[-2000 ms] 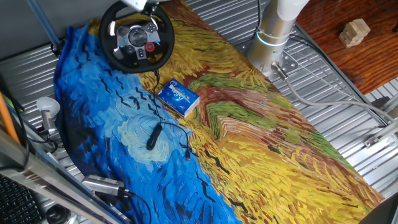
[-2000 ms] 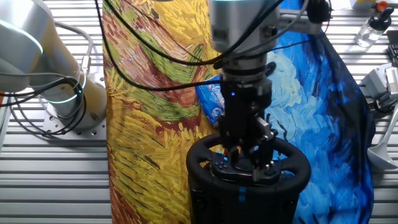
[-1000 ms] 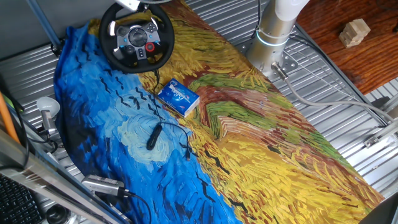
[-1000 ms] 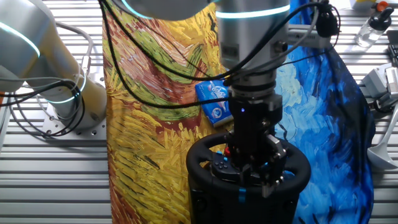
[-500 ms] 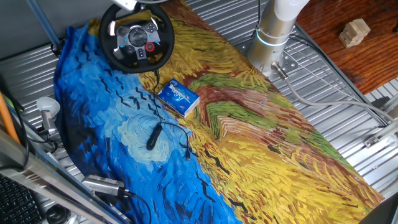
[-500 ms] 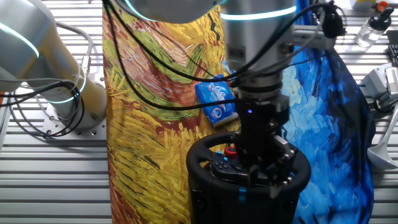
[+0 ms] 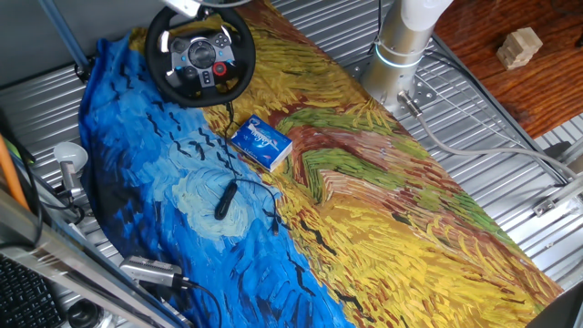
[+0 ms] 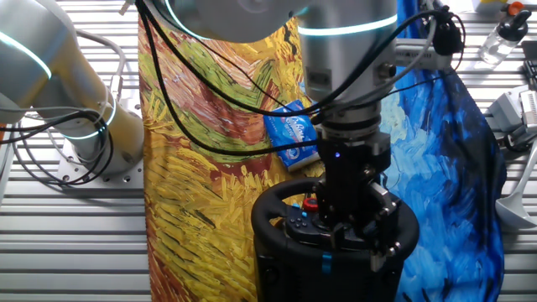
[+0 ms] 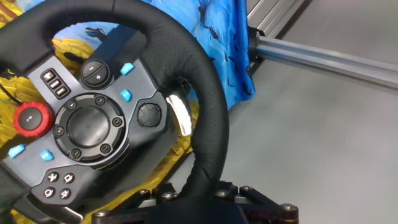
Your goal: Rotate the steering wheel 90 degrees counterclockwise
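The steering wheel (image 7: 200, 55) is black with a thick rim, a grey hub and a red button. It stands at the far end of the painted cloth. In the other fixed view it (image 8: 281, 210) sits at the near edge, partly hidden by the arm. My gripper (image 8: 362, 239) is down on the right part of the rim. In the hand view the rim (image 9: 208, 106) runs down between my fingers at the bottom edge, and my gripper (image 9: 198, 196) looks closed on it. In the first fixed view only the hand's tip (image 7: 187, 5) shows, above the wheel.
A blue box (image 7: 261, 143) lies on the cloth (image 7: 364, 210) near the wheel, also seen in the other fixed view (image 8: 289, 132). A black cable with a small device (image 7: 225, 199) lies mid-cloth. The arm's base (image 7: 398, 59) stands at the right, and metal frame rails edge the table.
My gripper has slid from over the hub to the right part of the rim, uncovering the red button. The hub's orientation looks unchanged in the fixed view.
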Tool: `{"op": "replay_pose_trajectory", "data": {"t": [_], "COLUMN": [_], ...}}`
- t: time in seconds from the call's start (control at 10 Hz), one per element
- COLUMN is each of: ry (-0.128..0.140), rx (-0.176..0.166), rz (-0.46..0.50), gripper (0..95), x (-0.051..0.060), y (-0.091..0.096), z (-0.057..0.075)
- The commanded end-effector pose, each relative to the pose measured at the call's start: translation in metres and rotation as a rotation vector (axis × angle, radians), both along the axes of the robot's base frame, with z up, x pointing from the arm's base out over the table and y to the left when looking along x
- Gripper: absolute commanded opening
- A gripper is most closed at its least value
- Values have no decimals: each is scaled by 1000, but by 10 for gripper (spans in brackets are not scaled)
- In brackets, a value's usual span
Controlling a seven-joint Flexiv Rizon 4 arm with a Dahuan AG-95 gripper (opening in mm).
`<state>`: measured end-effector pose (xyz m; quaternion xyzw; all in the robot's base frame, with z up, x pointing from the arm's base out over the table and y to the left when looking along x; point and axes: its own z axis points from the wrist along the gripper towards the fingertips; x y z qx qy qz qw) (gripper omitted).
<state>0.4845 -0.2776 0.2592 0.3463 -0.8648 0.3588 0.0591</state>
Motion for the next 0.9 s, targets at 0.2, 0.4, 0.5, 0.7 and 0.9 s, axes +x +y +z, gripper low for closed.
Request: {"op": "replay_pose_trajectory", "data": {"t": [0.2,0.4,0.5,0.7,0.9], "ry": [-25,-33,-34,-39,-44], "rx": [-26,-32,-34,-39,-29], "rz": [-27,-31,-28,-19,-16], "gripper": [570,570,380,380,380], "x": [3,2,2,6,9], "y": [-2,-6,-7,-11,-13], "z": [-2,-2,-2,-4,-8]}}
